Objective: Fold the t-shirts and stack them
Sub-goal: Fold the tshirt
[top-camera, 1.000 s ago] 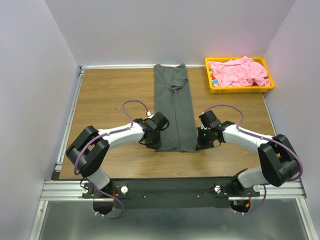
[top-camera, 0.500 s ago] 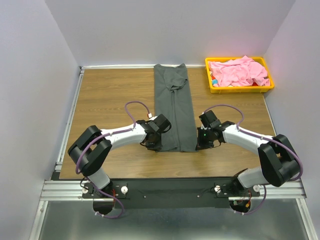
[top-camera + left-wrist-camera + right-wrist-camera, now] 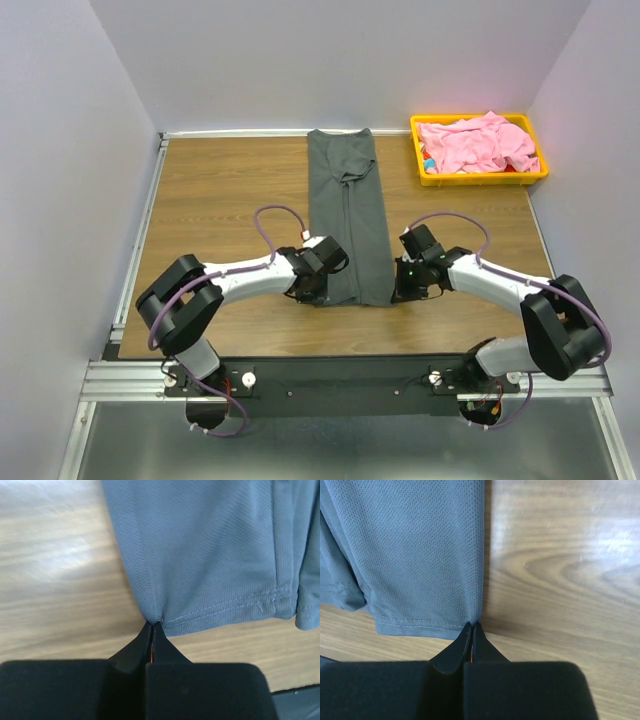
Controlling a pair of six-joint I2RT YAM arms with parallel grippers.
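The grey t-shirt lies flat on the wooden table, folded lengthwise into a long narrow strip. It runs from the upper middle of the top view, at the table's far edge, down to the lower middle. Its stitched hem forms the lower end, and a folded-in layer shows as a seam line down its length.

The left gripper sits at the hem's left corner. In the left wrist view its two black fingers are pressed together into one point at the centre of the frame. The cloth puckers into that point, so the corner is pinched between them.

The right gripper sits at the hem's right corner, level with the left one. In the right wrist view its fingers are likewise pressed together, their tip meeting the corner where hem and side edge join. The tip covers the very corner there. It seems to be nipped, though the cloth between the pads cannot be seen directly.

Both arms reach in from the bottom corners of the top view, bent toward the strip from either side.

The pink t-shirt lies crumpled in a yellow tray at the upper right, well apart from the grey one and both grippers.
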